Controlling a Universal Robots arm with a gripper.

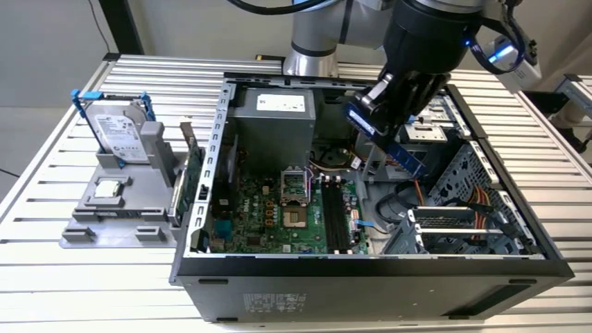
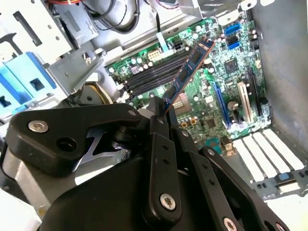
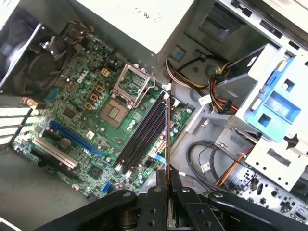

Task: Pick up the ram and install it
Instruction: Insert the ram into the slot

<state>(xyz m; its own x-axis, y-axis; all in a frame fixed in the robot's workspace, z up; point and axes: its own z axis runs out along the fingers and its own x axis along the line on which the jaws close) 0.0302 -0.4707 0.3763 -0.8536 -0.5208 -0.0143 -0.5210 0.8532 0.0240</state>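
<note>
Since the ram (image 1: pixel 403 155) is a thin bare circuit board, I judge it light and stiff along its length but fragile. It would likely bend or crack under a sideways load, and its contact edge and chips are best left untouched. The short ends and plain edges look like the safest places to hold. The gripper (image 1: pixel 378 114) is clamped near the middle of it, so the stick juts out free on both sides of the fingers.

It hangs tilted in the air inside the open computer case (image 1: pixel 370 291), above the motherboard (image 1: pixel 268 215). It is off to the right of the dark memory slots (image 1: pixel 335 211), which lie just to the exterior view's right of the processor socket (image 1: pixel 294 186), and it is not yet seated.

In the second wrist view the ram (image 2: pixel 188 71) shows as a long, narrow, dark blue strip with dark rectangular chips. In the first wrist view the ram (image 3: pixel 167 144) is edge-on, a thin line at a clear angle to the slots (image 3: pixel 144 134). Which long edge carries the contacts I cannot tell.
</note>
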